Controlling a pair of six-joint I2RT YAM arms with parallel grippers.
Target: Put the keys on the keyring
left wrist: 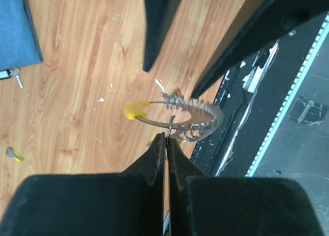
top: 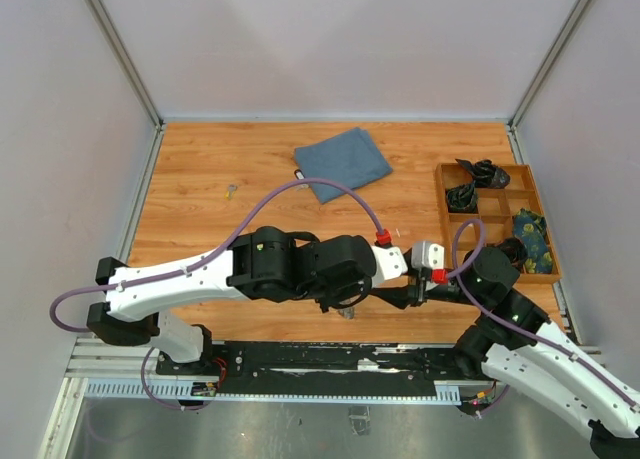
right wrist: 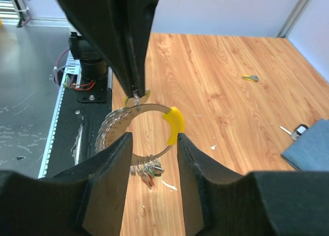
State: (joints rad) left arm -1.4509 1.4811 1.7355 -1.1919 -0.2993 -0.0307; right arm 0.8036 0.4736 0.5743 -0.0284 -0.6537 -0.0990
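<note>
Left end effector [left wrist: 166,139]: fingers pressed together, pinching the rim of the keyring [right wrist: 149,108] and holding it above the surface [top: 200,229], near the front edge.
Right end effector [right wrist: 154,143]: fingers spread, one on each side of the ring's lower arc. Contact with the ring cannot be determined.
Ring details: grey loop, ridged along one side, with a yellow tab [right wrist: 175,124] on the rim.
Bunch of keys [right wrist: 146,170]: hangs from the lower arc, between the right fingers.
Yellow-headed key [right wrist: 250,77]: lies alone on the wood, well apart from the ring.
Second loose key [right wrist: 298,129]: lies just beside the edge of the cloth [top: 343,162].
Cloth details: blue, folded, at far centre.
Tray [top: 440,214]: wooden, divided, on the right side, with dark items in its compartments.
</note>
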